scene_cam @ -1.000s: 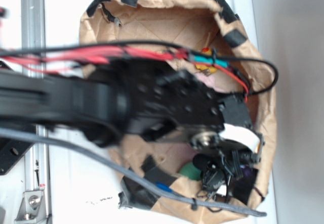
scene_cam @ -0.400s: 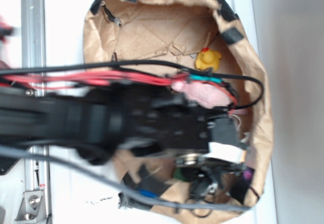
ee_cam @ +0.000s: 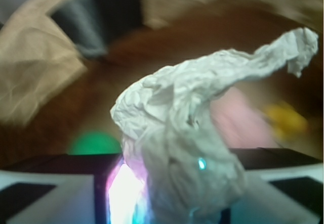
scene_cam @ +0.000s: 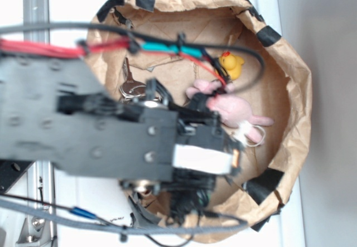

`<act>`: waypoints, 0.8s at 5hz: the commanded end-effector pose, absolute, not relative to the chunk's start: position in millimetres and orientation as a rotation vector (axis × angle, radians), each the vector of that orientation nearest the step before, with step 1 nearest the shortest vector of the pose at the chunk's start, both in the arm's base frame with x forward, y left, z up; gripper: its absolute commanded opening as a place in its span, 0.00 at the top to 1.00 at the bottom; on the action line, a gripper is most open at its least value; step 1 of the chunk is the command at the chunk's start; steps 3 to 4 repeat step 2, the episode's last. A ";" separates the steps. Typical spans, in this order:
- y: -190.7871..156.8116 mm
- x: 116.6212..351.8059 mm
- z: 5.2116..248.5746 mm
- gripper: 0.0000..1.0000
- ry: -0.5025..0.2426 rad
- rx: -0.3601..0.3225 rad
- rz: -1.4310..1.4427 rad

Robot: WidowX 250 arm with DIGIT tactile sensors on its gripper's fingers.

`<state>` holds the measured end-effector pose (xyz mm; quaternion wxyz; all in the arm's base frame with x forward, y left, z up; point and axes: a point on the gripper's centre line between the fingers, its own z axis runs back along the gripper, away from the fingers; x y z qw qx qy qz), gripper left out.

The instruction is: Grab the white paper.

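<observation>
Brown bag (scene_cam: 290,91) behind; pincer (ee_cam: 167,204) clamps crumpled white paper (ee_cam: 192,133).

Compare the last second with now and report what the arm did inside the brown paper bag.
The black arm rose toward the exterior camera and shifted left, uncovering the pink plush bunny and a set of metal keys. The wrist view shows the crumpled white paper standing in the gripper, apparently gripped and lifted. The small yellow duck and brown paper bag stayed where they were.
</observation>
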<state>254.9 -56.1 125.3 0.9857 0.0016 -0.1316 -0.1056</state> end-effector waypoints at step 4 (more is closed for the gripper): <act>-16.0 246.8 194.1 1.00 -0.147 -0.087 0.056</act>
